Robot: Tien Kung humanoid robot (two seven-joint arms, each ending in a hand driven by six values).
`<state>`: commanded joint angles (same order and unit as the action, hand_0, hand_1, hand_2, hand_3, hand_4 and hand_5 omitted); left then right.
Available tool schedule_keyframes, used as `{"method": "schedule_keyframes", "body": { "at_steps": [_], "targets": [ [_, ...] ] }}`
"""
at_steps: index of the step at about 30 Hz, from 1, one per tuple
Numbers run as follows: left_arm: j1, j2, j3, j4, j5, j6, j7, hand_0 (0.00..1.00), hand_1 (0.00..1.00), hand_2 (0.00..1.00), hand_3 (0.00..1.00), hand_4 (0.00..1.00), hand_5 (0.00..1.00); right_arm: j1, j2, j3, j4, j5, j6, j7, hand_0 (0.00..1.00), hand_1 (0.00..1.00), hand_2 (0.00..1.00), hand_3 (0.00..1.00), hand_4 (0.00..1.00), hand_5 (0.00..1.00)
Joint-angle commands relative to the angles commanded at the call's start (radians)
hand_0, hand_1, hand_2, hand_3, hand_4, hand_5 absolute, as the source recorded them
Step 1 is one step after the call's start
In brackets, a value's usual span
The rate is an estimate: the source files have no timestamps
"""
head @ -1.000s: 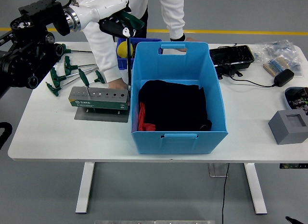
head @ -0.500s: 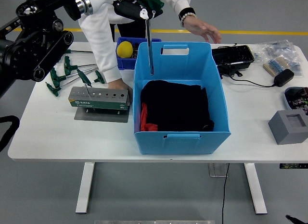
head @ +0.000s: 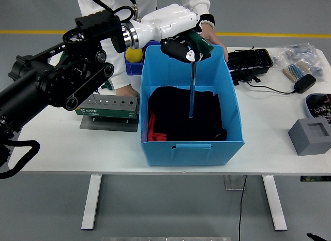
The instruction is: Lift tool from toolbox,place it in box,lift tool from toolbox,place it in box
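My left hand (head: 186,47) is shut on a T-handle tool with a green grip (head: 200,43). Its thin metal shaft (head: 192,91) hangs straight down inside the blue box (head: 191,146), with the tip just over the black cloth (head: 181,114) lying in it. The grey toolbox holder (head: 106,105) stands on a metal plate left of the box, partly behind my forearm. The other green-handled tools behind it are hidden by my arm. A person at the far side rests one hand (head: 213,38) on the box's far rim and the other (head: 124,90) behind the toolbox.
A red item (head: 151,126) lies at the box's left inner wall. A yellow ball (head: 133,55) sits in a small blue bin behind the box. At the right are a black tray (head: 249,61), a cabled adapter (head: 305,83), plastic bags (head: 299,54) and a grey block (head: 309,136).
My left arm has swung right from the toolbox with the tool and brought it over the blue box. The person's hand has come back to the box's far rim.
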<state>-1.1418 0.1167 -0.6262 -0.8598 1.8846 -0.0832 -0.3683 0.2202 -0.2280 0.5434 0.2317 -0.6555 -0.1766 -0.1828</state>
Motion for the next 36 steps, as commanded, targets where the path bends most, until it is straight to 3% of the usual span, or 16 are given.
{"method": "schedule_keyframes", "body": {
  "at_steps": [9, 15, 16, 21, 22, 27, 28, 33, 34, 36],
  "targets": [
    [-0.022, -0.066, 0.204, 0.094, -0.046, 0.011, -0.013, 0.147, 0.005, 0.052, 0.054, 0.642, 0.657, 0.006, -0.001, 0.001, 0.002, -0.01, 0.0, -0.003, 0.619, 0.604, 0.673, 0.544, 0.778, 0.652],
    [-0.025, -0.088, 0.258, 0.114, -0.068, 0.006, -0.015, 0.162, 0.026, 0.077, 0.08, 0.644, 0.653, 0.012, -0.004, -0.002, 0.003, -0.008, 0.002, -0.003, 0.619, 0.605, 0.673, 0.544, 0.778, 0.651],
    [-0.026, -0.089, 0.265, 0.118, -0.071, 0.006, -0.016, 0.168, 0.07, 0.137, 0.182, 0.683, 0.679, 0.013, -0.005, -0.003, 0.003, -0.006, 0.001, -0.002, 0.62, 0.605, 0.673, 0.544, 0.778, 0.653],
    [-0.024, -0.092, 0.287, 0.133, -0.075, 0.018, -0.021, 0.168, 0.07, 0.137, 0.182, 0.683, 0.679, 0.016, -0.006, -0.004, 0.002, -0.003, 0.001, 0.001, 0.62, 0.605, 0.673, 0.544, 0.778, 0.653],
    [-0.023, -0.094, 0.291, 0.134, -0.077, 0.022, -0.025, 0.188, 0.238, 0.349, 0.552, 0.932, 0.935, 0.016, -0.006, -0.003, 0.002, -0.004, 0.001, 0.001, 0.619, 0.604, 0.673, 0.544, 0.778, 0.653],
    [-0.025, -0.1, 0.301, 0.132, -0.083, 0.035, -0.037, 0.188, 0.238, 0.349, 0.552, 0.932, 0.935, 0.019, -0.007, -0.003, 0.002, -0.006, 0.002, 0.001, 0.619, 0.604, 0.673, 0.544, 0.778, 0.653],
    [-0.026, -0.102, 0.301, 0.131, -0.083, 0.036, -0.038, 0.26, 0.371, 0.544, 0.665, 0.998, 0.97, 0.019, -0.007, -0.003, 0.002, -0.007, 0.002, 0.001, 0.621, 0.604, 0.672, 0.545, 0.779, 0.652],
    [-0.029, -0.104, 0.306, 0.132, -0.083, 0.032, -0.042, 0.26, 0.371, 0.544, 0.665, 0.998, 0.97, 0.021, -0.008, -0.002, 0.002, -0.007, 0.002, 0.001, 0.621, 0.604, 0.672, 0.545, 0.779, 0.652],
    [-0.029, -0.104, 0.308, 0.133, -0.082, 0.031, -0.042, 0.315, 0.485, 0.62, 0.681, 0.998, 0.974, 0.021, -0.008, -0.002, 0.001, -0.006, 0.002, 0.001, 0.62, 0.604, 0.672, 0.545, 0.779, 0.653],
    [-0.029, -0.104, 0.309, 0.134, -0.083, 0.034, -0.044, 0.315, 0.485, 0.62, 0.681, 0.998, 0.974, 0.022, -0.009, -0.002, 0.001, -0.005, 0.002, 0.001, 0.62, 0.604, 0.672, 0.545, 0.779, 0.653]
  ]
}}
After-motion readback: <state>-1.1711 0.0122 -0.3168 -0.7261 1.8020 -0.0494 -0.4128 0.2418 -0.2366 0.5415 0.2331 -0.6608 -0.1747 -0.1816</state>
